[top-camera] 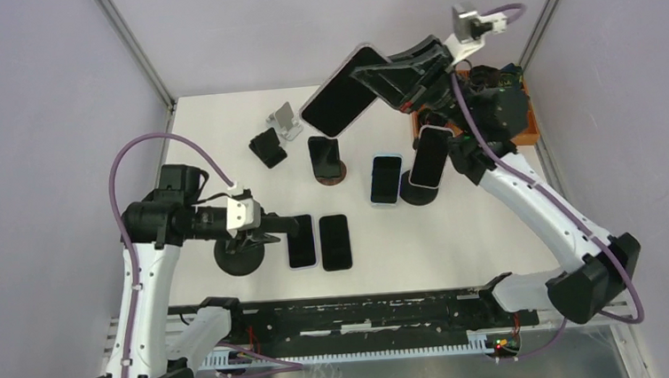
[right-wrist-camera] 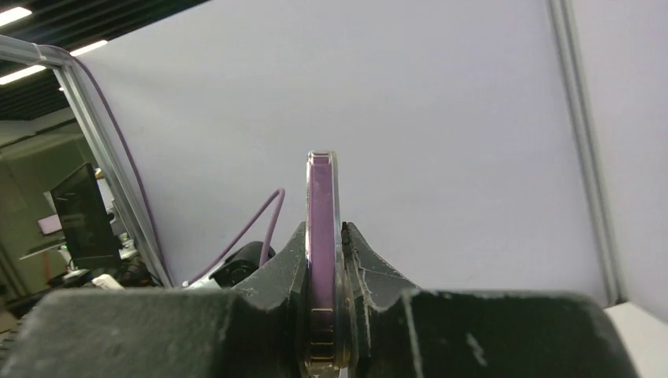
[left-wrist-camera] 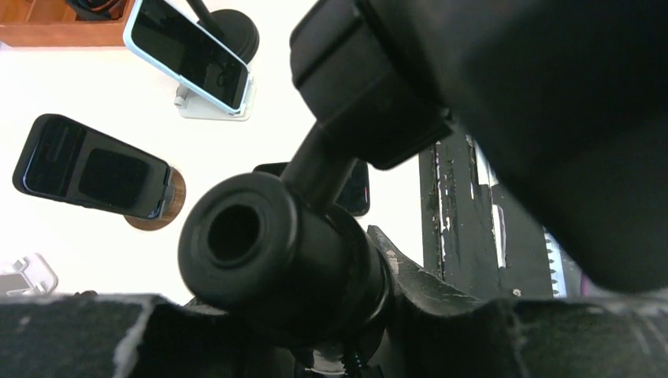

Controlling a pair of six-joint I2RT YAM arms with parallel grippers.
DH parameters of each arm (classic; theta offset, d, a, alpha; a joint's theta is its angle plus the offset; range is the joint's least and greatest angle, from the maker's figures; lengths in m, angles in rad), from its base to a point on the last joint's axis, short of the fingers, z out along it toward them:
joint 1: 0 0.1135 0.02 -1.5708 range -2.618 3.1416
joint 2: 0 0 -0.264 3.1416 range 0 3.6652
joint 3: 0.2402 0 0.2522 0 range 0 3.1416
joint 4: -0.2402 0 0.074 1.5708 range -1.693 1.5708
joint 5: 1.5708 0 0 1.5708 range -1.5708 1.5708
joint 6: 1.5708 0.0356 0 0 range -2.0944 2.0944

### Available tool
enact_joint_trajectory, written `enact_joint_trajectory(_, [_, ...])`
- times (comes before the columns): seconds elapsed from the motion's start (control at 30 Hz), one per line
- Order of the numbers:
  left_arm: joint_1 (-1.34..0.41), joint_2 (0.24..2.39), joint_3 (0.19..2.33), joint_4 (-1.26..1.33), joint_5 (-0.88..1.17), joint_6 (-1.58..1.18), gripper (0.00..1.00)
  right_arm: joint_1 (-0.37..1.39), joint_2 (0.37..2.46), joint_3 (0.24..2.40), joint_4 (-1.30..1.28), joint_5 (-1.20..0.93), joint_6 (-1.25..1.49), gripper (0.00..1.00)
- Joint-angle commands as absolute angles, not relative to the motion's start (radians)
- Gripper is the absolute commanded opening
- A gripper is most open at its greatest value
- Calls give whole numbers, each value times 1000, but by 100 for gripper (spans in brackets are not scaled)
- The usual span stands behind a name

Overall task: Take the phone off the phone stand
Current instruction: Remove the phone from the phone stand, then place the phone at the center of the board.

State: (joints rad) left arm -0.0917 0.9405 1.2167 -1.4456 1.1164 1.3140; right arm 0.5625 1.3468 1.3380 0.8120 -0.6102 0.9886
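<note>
My right gripper (top-camera: pixel 397 80) is shut on the phone (top-camera: pixel 345 91), a large dark-screened handset held tilted high above the back of the table. In the right wrist view its purple edge (right-wrist-camera: pixel 321 205) stands upright, pinched between both fingers of the right gripper (right-wrist-camera: pixel 324 236). The phone stand (top-camera: pixel 239 256), black with a round base, is held up over the table's front left with nothing on it. My left gripper (top-camera: pixel 265 228) is shut on its upper part. In the left wrist view the stand's black cylinder (left-wrist-camera: pixel 264 248) fills the jaws of the left gripper (left-wrist-camera: pixel 303 315).
Two phones lie flat (top-camera: pixel 301 241) (top-camera: pixel 335 241) on the table. Further back are a phone on a wooden disc (top-camera: pixel 325 158), a light-blue phone (top-camera: pixel 386 179), a phone on a black round stand (top-camera: pixel 427 159), a small black stand (top-camera: pixel 268 147) and a silver stand (top-camera: pixel 285 119). A wooden box (top-camera: pixel 530 115) sits back right.
</note>
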Motion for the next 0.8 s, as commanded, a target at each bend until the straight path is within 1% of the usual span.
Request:
enact_joint_trajectory(0.0, [-92,914,1255,-1464,1126,1392,2,515,1216,1316,856,-584,995,0])
enact_joint_trajectory(0.07, [-92,913,1265,-1451,1131,1372,2,499,1169,1271,692,-627,930,0])
enact_joint_trajectory(0.13, [-92,913,1279,-1429,1139,1336,2,500,1129,1223,463,-666,819,0])
enact_joint_trajectory(0.23, [-92,917,1315,-1386,1146,1278,2,500,1056,1063,214,-726,729,0])
enact_joint_trajectory(0.3, [-92,922,1342,-1365,1152,1245,2,502,1005,952,89,-728,650,0])
enact_joint_trajectory(0.37, [-92,925,1362,-1334,1162,1211,2,509,951,842,-34,-672,572,0])
enact_joint_trajectory(0.5, [-92,928,1368,-1309,1181,1179,2,515,898,660,-61,-633,559,0])
enact_joint_trajectory(0.57, [-92,927,1370,-1307,1183,1179,2,520,901,574,-14,-625,572,0])
enact_joint_trajectory(0.77, [-92,913,1379,-1305,1179,1164,2,527,987,474,80,-571,534,0])
